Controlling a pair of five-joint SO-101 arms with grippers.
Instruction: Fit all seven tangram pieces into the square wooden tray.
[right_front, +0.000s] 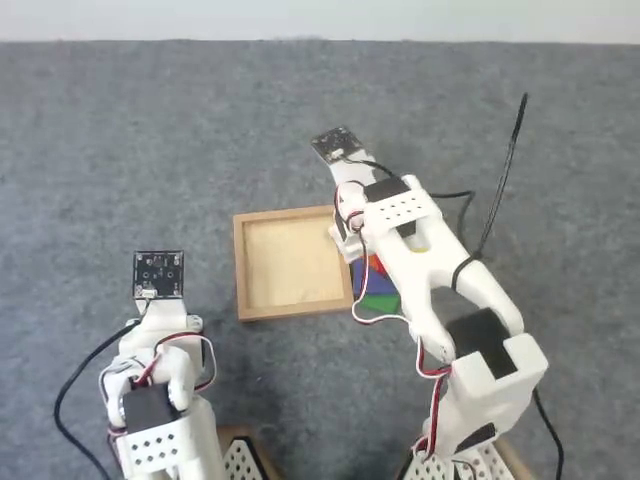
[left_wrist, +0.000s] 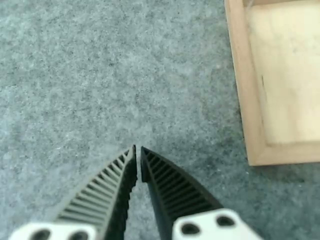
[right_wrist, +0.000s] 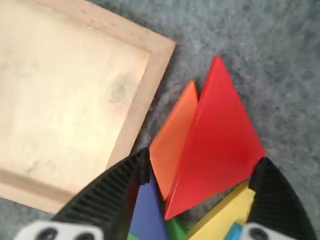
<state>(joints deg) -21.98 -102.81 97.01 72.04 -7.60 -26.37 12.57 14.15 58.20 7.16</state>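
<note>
A: Entry one, the step in hand: lifting a first piece off the pile (right_front: 380, 295). How is it done well?
B: The right gripper (right_wrist: 202, 165), jaws spread wide, straddles the red triangle (right_wrist: 215, 140), lower right of its wrist view. I'd lower squarely and pinch that triangle alone, sparing the orange piece (right_wrist: 175, 135) touching it.
A: Counts?
B: Grippers, two; the left gripper (left_wrist: 138, 152) is closed on nothing, lower left in the high view. Pile, six colours seen, just right of the tray (right_front: 295, 307); a seventh I cannot make out. Tray, one, empty, centre frame.
</note>
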